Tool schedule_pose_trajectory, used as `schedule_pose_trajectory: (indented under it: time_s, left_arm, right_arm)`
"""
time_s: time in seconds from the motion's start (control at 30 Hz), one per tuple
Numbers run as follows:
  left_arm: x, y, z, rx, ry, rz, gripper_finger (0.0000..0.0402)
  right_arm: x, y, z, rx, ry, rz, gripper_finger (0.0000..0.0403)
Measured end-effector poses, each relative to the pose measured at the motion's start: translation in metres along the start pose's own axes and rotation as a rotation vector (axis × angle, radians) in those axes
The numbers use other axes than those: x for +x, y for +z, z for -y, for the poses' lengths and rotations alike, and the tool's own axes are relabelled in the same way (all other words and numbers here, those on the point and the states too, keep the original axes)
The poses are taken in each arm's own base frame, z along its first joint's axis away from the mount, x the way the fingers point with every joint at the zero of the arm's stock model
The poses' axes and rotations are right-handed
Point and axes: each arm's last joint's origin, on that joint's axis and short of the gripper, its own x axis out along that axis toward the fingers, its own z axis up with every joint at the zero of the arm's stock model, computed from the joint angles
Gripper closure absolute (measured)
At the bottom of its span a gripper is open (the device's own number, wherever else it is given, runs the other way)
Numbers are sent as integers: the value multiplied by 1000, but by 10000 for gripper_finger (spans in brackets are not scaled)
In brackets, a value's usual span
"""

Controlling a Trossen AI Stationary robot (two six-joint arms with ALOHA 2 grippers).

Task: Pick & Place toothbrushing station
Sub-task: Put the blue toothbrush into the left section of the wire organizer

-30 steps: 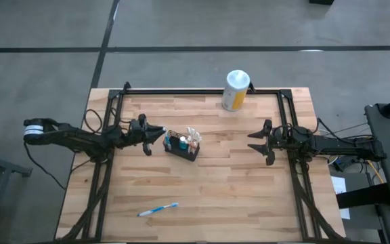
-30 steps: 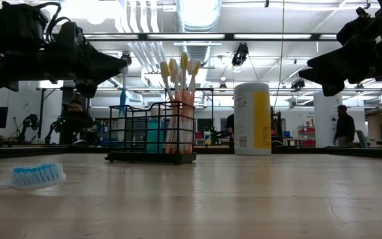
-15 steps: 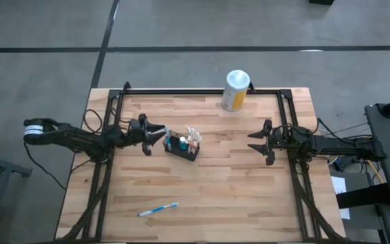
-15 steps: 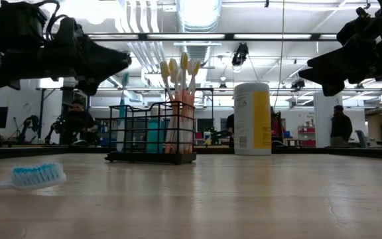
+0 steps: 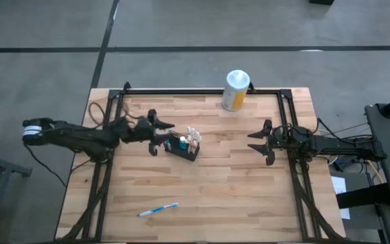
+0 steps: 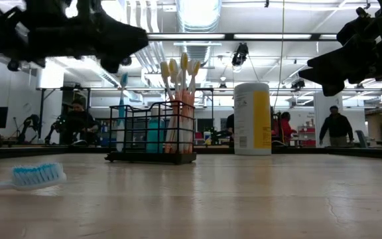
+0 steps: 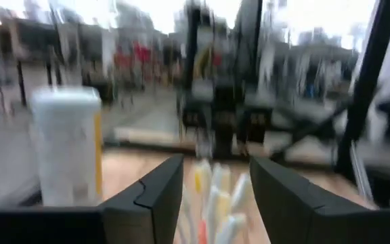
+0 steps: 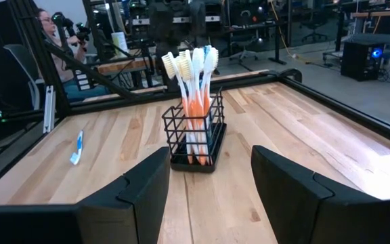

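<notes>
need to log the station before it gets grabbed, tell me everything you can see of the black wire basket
The black wire basket is a small, low-walled rectangular rack of thin dark wire with open sides. It stands upright on the wooden table, left of centre and turned at a slight angle to the table's edges. At one end a bunch of toothbrushes stands upright, their heads rising well above the rim; something teal sits in another part. The left hand hovers open by its near end, above it and not touching.

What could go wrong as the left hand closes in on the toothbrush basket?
The left hand, open, is above the wire basket, a little higher than the upright toothbrushes; it could knock them or tip the basket. The loose toothbrush lies far off. The right hand waits, open.
</notes>
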Motion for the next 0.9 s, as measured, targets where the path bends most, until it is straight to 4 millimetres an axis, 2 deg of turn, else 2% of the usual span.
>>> schedule_pose_trajectory:
  time_s: [0.13, 0.27, 0.47, 0.6, 0.73, 0.9]
  left_arm:
    - [23, 15, 1, 8, 3, -221, 225]
    - [41, 45, 6, 66, -14, -359, 225]
    - [53, 91, 20, 132, -53, -378, 225]
    - [54, 113, 31, 122, -26, -413, 225]
    - [47, 123, 43, 86, 59, -553, 225]
    - [37, 118, 64, 54, 127, -642, 225]
  right_arm:
    - [0, 0, 0, 0, 0, 0, 199]
    - [0, 0, 0, 0, 0, 0, 199]
    - [0, 0, 0, 0, 0, 0, 199]
    - [0, 0, 0, 0, 0, 0, 199]
    - [0, 0, 0, 0, 0, 0, 199]
    - [0, 0, 0, 0, 0, 0, 199]
